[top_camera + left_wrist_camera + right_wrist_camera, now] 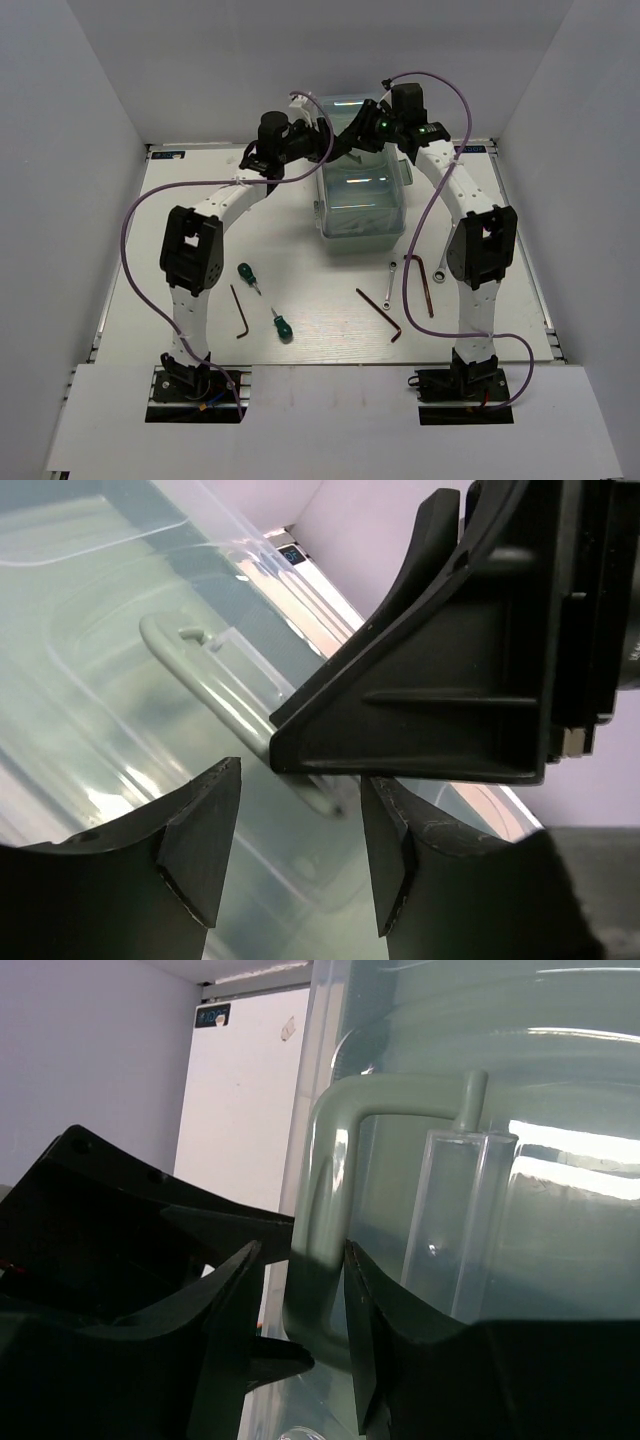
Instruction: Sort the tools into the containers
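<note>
The pale green toolbox stands at the back middle, its clear lid closed on top. My right gripper is open and straddles the lid's green handle; the right finger touches it and a gap shows at the left finger. My left gripper is open just below the same handle, with the right gripper's finger crossing above. On the table lie two green screwdrivers, three hex keys and two silver wrenches.
White walls close in the table on the left, back and right. Both grippers meet at the toolbox's handle. Purple cables loop from both arms over the table.
</note>
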Tool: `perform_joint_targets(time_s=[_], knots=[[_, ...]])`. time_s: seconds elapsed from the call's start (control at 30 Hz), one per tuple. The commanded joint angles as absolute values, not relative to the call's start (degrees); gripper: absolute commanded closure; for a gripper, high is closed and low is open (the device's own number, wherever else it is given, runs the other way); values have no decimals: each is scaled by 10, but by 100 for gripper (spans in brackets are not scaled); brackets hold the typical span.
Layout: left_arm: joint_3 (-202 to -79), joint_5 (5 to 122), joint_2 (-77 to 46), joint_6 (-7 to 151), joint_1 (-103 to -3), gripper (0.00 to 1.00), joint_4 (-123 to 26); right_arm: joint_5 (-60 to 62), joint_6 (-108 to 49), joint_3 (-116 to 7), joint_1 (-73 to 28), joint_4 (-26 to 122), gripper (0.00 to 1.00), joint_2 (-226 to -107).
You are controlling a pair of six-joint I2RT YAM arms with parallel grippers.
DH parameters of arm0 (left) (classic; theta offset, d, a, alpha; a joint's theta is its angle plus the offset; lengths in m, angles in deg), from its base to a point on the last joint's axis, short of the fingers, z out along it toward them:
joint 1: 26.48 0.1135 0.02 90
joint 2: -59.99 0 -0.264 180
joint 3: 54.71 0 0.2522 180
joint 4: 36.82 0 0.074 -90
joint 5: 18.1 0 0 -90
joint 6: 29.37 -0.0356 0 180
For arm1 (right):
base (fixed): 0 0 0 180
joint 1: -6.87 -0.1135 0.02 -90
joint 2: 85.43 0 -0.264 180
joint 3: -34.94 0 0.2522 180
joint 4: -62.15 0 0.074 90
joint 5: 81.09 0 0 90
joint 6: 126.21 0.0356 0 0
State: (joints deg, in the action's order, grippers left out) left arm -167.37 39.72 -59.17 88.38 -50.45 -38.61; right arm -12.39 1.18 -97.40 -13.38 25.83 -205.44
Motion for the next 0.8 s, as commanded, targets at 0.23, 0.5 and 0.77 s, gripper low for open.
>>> perform_joint_targets(time_s=[0.23, 0.5, 0.77], knots=[[-1734, 462, -611, 863, -525, 38, -469, -151, -7, -993, -139, 276, 29, -2017], [-1767, 514, -623, 869, -530, 41, -519, 113, -118, -1005, -121, 184, 26, -1956], [-1876, 601, -664, 869, -555, 44, -620, 181, -160, -736, -54, 270, 26, -1803]])
